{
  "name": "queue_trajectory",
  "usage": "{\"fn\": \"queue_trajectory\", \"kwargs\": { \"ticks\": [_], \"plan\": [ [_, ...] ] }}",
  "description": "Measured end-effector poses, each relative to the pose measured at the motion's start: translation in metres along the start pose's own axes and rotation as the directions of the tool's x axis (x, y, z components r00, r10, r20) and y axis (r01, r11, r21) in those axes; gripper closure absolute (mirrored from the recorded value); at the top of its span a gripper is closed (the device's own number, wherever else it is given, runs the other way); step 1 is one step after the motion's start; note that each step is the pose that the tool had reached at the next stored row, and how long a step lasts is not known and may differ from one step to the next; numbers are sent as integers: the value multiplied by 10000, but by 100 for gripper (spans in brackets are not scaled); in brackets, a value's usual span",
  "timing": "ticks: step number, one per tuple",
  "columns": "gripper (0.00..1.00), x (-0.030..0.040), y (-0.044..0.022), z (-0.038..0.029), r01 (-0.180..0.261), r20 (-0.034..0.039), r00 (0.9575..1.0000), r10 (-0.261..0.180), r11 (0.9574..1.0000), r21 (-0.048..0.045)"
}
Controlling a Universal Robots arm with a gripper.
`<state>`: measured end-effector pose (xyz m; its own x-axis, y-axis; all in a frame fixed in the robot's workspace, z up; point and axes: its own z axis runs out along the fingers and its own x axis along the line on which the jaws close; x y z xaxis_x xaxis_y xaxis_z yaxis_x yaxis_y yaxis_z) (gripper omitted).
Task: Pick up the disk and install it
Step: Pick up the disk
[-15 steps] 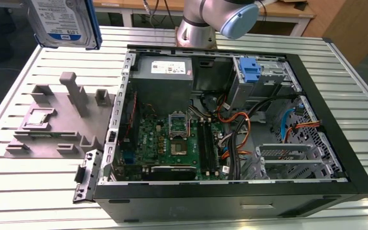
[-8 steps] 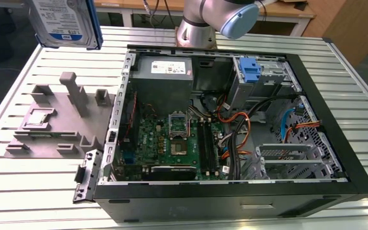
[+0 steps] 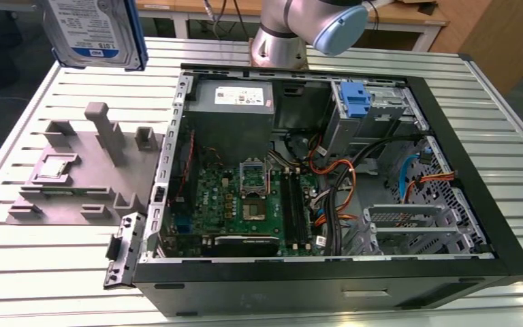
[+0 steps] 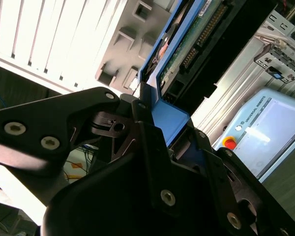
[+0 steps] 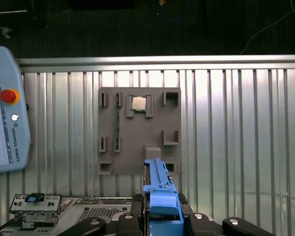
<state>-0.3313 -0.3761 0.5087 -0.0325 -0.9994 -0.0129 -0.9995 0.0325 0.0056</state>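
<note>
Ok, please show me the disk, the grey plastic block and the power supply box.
disk (image 3: 89,24): exterior view, on its white-and-blue label.
grey plastic block (image 5: 137,132): first wrist view, on its flat middle.
power supply box (image 3: 242,96): exterior view, on its white label.

disk (image 3: 92,29) | silver-grey hard drive, white-and-blue label on its face, blue carrier rails along its edges | lifted off the table, upright, label facing the exterior view | in the air over the table's far corner at the exterior view's left | second wrist view: green board side showing, blue rail clamped between the fingers (image 4: 150,142)
</note>
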Motion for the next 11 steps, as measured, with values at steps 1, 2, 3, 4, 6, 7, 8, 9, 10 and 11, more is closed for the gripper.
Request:
{"fn": "queue_trajectory", "kwargs": {
  "ticks": [1, 2, 3, 4, 6, 7, 8, 9, 10, 11],
  "plan": [
    [63, 0, -2, 0, -1, -1, 10000, 1, 10000, -1],
    [63, 0, -5, 0, 0, 0, 10000, 0, 10000, 0],
    [63, -1, -8, 0, 0, 0, 10000, 0, 10000, 0],
    [63, -1, -11, 0, 0, 0, 10000, 0, 10000, 0],
    [63, -1, -19, 0, 0, 0, 10000, 0, 10000, 0],
    [63, -1, -22, 0, 0, 0, 10000, 0, 10000, 0],
    [63, -1, -25, 0, -1, 0, 10000, 1, 10000, 0],
    [63, -1, -29, 0, -1, 1, 10000, 1, 10000, 0],
    [63, -1, -32, 0, -1, 0, 10000, 1, 10000, 0],
    [63, -1, -36, 0, 0, 0, 10000, 0, 10000, 0]
  ]
}}
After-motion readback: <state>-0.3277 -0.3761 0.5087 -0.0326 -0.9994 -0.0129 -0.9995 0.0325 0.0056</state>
